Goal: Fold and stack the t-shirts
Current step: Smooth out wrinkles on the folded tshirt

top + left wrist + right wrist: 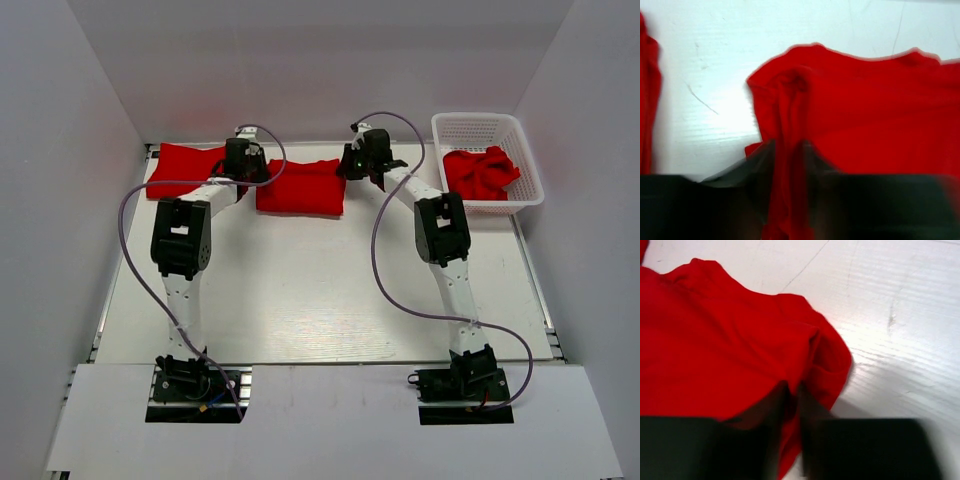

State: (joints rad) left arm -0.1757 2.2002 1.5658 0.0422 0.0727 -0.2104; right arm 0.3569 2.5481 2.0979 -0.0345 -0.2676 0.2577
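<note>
Letting go of the middle t-shirt (pixel 300 190), left pincer (pixel 788 146) and right pincer (pixel 793 388) open around folds only wrist views show.

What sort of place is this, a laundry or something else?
Probably a robot test booth, not a laundry: a left arm and right arm bolted to a white table, plain white walls closing it in, plus red t-shirts and a mesh basket.

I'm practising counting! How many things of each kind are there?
Shirts on the table: 2, the left shirt and the middle shirt
Red heap in the basket: 1, which may hide more shirts
Basket: 1
Arms: 2, the left arm and the right arm
Total: 6
</note>
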